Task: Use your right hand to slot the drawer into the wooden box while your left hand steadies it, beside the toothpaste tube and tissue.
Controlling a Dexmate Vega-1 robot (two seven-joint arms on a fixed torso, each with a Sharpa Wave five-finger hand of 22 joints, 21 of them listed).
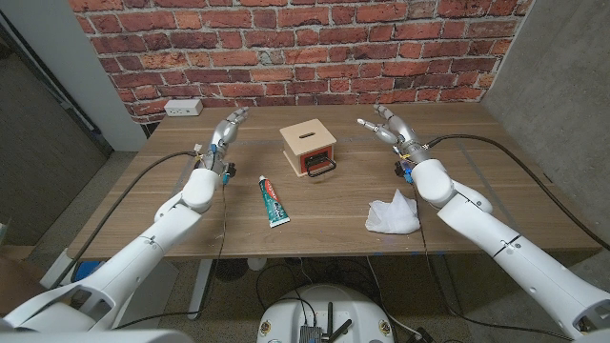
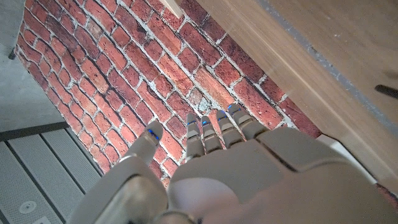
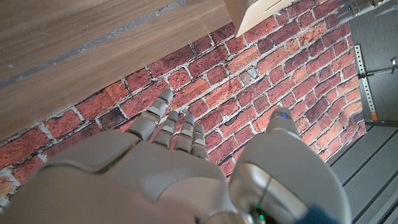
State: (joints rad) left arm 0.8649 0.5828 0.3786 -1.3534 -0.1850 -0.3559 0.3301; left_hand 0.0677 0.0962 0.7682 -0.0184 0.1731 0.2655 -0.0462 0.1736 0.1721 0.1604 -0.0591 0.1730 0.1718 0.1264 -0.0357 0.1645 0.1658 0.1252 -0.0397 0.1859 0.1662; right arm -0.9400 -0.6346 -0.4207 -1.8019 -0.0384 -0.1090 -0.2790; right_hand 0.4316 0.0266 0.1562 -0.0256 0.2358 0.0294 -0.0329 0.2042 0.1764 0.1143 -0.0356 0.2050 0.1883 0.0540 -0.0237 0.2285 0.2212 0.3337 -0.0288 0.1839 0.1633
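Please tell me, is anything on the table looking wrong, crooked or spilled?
Nothing is spilled or damaged. The wooden box sits slightly turned, its drawer apparently already in. The tissue lies crumpled, and the toothpaste tube lies flat.

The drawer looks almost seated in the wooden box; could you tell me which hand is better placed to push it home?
Probably the right hand: the drawer faces the table's front-right, the hand is open, and nothing lies between them.

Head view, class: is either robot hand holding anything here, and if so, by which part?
Nothing is held. The left robot hand and right robot hand are both open, fingers apart, either side of the wooden box, touching nothing.
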